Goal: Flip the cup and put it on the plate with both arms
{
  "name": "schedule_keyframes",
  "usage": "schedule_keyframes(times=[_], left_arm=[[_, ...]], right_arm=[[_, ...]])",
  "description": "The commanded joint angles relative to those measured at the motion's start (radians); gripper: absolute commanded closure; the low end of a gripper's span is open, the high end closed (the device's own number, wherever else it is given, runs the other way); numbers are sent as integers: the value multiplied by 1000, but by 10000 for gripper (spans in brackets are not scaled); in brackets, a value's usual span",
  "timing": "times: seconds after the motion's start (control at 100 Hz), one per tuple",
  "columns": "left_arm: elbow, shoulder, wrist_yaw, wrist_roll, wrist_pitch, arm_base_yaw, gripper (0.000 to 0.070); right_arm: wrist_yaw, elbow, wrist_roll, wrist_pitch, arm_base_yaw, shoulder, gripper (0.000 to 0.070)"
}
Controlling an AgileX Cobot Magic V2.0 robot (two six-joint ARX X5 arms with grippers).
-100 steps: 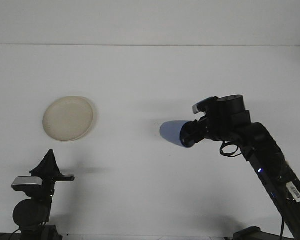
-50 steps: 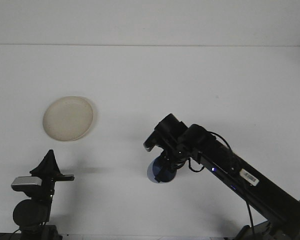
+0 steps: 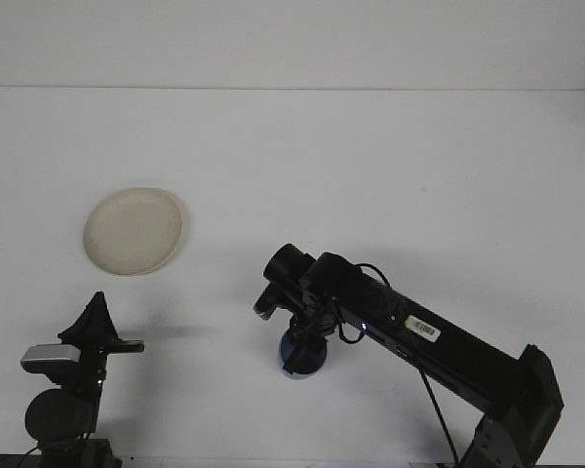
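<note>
- Where the frame's bottom-left corner lies nearest, left gripper on its black arm, pointing upward over a grey camera block; fingertips meeting in a dark peak, jaws closed on nothing.
- Just right of lower centre, small blue rounded cup standing on the white table, with its lower edge touching the surface.
- Directly above that blue cup, right gripper reaching down from the black right arm, which stretches in from the lower right corner; fingers clamped on the cup's upper part, hiding much of it.
- Cup's orientation, mouth up or mouth down, not clear from this view.
- Farther back, in the left half at mid-height, round cream-coloured plate lying flat on the table, bare, well apart from the cup and from both grippers.
- At the far top, pale wall behind the table's back edge.
</note>
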Motion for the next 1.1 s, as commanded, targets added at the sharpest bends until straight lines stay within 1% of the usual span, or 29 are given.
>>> schedule_keyframes(times=[0.0, 0.04, 0.06, 0.08, 0.19, 0.3, 0.35, 0.39, 0.42, 0.44, 0.49, 0.56, 0.66, 0.76, 0.85, 0.92, 0.93, 0.94, 0.97, 0.99, 1.09], left_arm=[[-20, -1, 2, -37, 13, 0, 687], [-20, -1, 2, -56, 13, 0, 687], [-20, -1, 2, -66, 13, 0, 687], [-20, -1, 2, -80, 13, 0, 687], [-20, -1, 2, -187, 14, 0, 688], [-12, -1, 2, -361, 12, 0, 689], [-8, -1, 7, -417, 11, 0, 688], [-2, 0, 34, -453, 10, 0, 688], [3, 0, 57, -465, 7, 0, 688], [8, 0, 85, -470, 3, 0, 688], [20, 0, 142, -469, -5, 0, 688], [54, 8, 214, -469, -71, 0, 685], [125, 45, 259, -466, -203, 0, 685], [213, 125, 315, -423, -271, 0, 685], [303, 228, 371, -365, -281, 0, 685], [396, 335, 420, -299, -302, -2, 685], [402, 343, 423, -299, -304, -2, 685], [422, 365, 429, -277, -313, -2, 685], [460, 407, 442, -240, -336, -5, 685], [498, 447, 450, -200, -364, -8, 685], [655, 611, 455, -54, -507, -34, 683]], right_arm=[[3, 26, -9, 8, 11, 23, 502], [3, 26, -9, 8, 11, 23, 393], [3, 27, -9, 6, 11, 23, 356], [3, 29, -9, 5, 11, 23, 347], [-4, 74, -13, -29, 6, 22, 347], [-5, 177, -19, -74, -7, 6, 347], [-5, 229, -21, -80, -14, -10, 347], [-5, 270, -24, -79, -22, -27, 347], [-4, 298, -27, -74, -31, -44, 347], [-5, 314, -27, -68, -37, -56, 347], [-5, 339, -27, -32, -59, -93, 347], [-25, 333, -26, 60, -97, -155, 348], [-65, 301, -26, 157, -175, -246, 349], [-85, 219, -26, 236, -254, -341, 349], [-88, 78, -8, 340, -322, -445, 354], [-87, -58, 3, 437, -371, -539, 354], [-87, -80, 5, 454, -378, -555, 354], [-86, -98, 8, 466, -384, -566, 355], [-86, -161, 19, 513, -405, -610, 355], [-86, -200, 28, 543, -418, -637, 354], [-87, -385, 67, 671, -475, -767, 354]])
